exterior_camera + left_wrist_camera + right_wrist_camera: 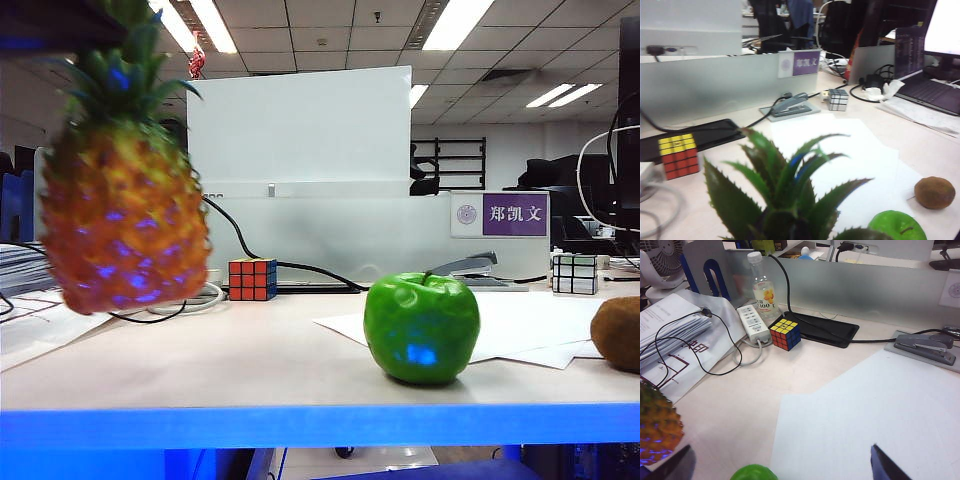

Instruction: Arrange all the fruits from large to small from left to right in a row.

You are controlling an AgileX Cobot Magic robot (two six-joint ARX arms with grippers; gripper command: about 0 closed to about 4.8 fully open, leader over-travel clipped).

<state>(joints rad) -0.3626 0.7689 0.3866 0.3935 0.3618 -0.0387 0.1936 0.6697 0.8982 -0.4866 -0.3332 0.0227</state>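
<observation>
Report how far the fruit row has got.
Done: the apple sits mid-table with the kiwi to its right, already in size order. In hand: the left tool, partly in view, carries the pineapple in the air at far left. Left: set it down left of the apple. The right tool hangs open, empty.

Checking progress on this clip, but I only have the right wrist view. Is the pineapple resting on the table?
Observer: No. The exterior view shows the pineapple hanging clear of the table, far left.
Operator: Held by what? My right gripper is open, near the apple.
Observer: Apparently the left gripper, itself partly in view; the left wrist view looks straight onto the crown.
Operator: Kiwi?
Observer: The kiwi lies right of the apple.
</observation>
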